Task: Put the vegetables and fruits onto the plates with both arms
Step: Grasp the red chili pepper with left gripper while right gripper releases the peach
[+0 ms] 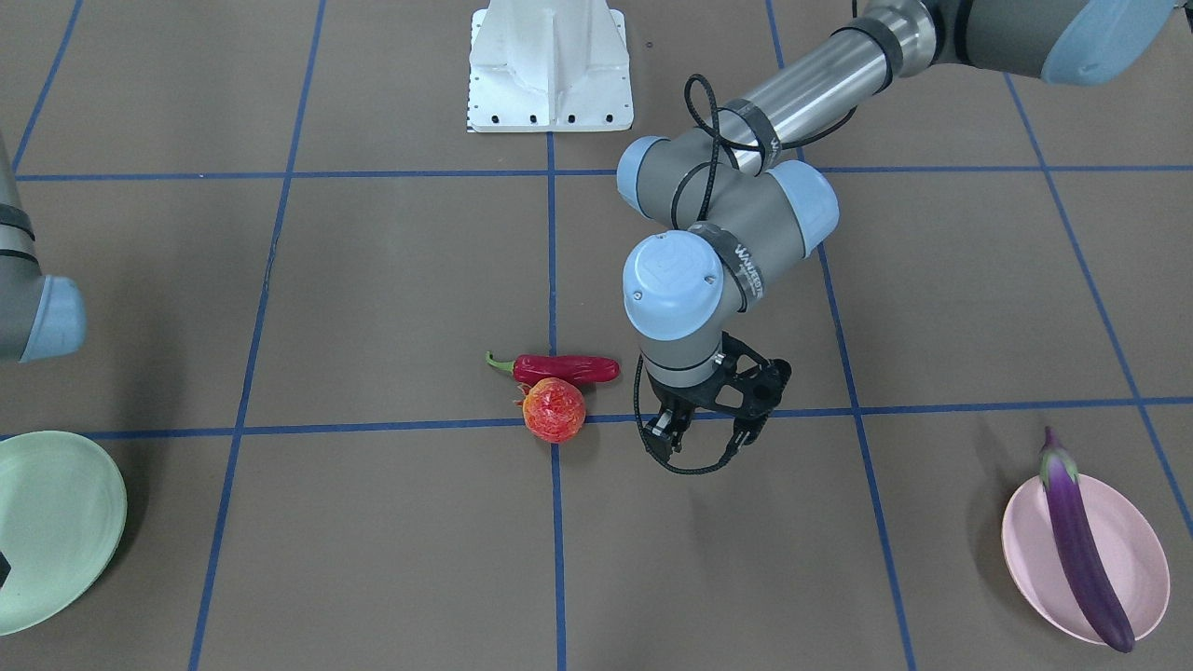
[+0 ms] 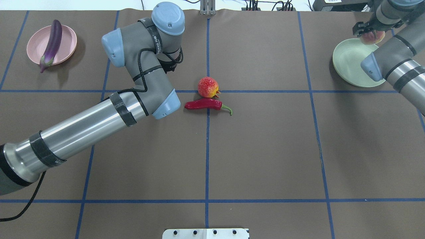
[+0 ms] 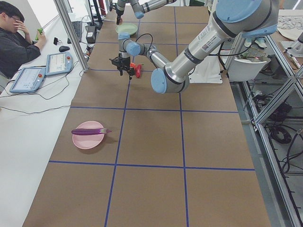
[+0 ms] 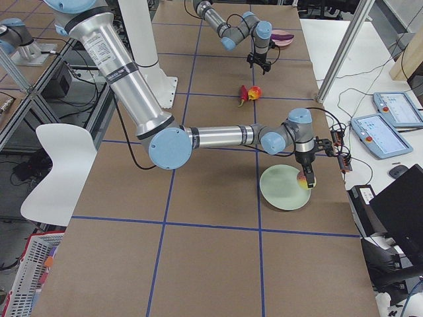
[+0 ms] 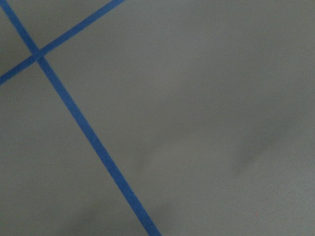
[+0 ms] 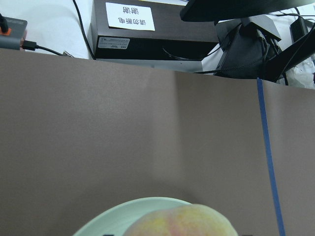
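Note:
My left gripper (image 1: pixel 704 438) hangs open and empty just above the table, to the robot's left of the orange-red pomegranate-like fruit (image 1: pixel 554 410). The red chili (image 1: pixel 564 369) lies touching that fruit (image 2: pixel 208 87) on the robot's side. The purple eggplant (image 1: pixel 1081 545) lies across the pink plate (image 1: pixel 1142 559). In the overhead view the left wrist hides that gripper. My right gripper (image 2: pixel 367 31) is shut on the peach (image 2: pixel 373 37) over the far edge of the green plate (image 2: pixel 352 63). The right wrist view shows the peach (image 6: pixel 182 221) above the plate rim (image 6: pixel 128 212).
The white base block (image 1: pixel 550 65) stands at the robot's side of the table. Blue tape lines grid the brown table. A person sits at a side desk (image 3: pixel 47 66) with tablets beyond the table's far edge. A dark box (image 6: pixel 157 29) and cables lie past the green plate.

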Controlling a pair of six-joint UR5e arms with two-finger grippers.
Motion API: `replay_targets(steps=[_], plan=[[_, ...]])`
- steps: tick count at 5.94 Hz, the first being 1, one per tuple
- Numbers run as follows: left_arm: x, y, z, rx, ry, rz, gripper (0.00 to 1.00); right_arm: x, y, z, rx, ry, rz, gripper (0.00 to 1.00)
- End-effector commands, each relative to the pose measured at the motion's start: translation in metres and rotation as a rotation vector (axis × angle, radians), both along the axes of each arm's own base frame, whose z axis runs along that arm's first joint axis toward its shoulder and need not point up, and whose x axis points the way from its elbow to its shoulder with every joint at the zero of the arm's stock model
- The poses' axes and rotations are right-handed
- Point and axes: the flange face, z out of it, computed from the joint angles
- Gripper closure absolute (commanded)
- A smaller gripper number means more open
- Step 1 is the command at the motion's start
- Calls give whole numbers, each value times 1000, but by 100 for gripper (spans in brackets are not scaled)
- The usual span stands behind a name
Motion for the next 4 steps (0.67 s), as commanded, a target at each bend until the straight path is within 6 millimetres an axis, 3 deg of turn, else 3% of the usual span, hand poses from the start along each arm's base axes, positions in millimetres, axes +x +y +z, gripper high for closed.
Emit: replay_targets(steps=[1,3,4], plan=[[12,19,-13,-42,31,-59,0,9,9,26,28,53,-34,100],[45,47,-15,-66,102,-105,0,11,13,33,28,62,-30,100],[48,50,-13,-71,100,-105,0,11,13,32,29,58,-39,100]])
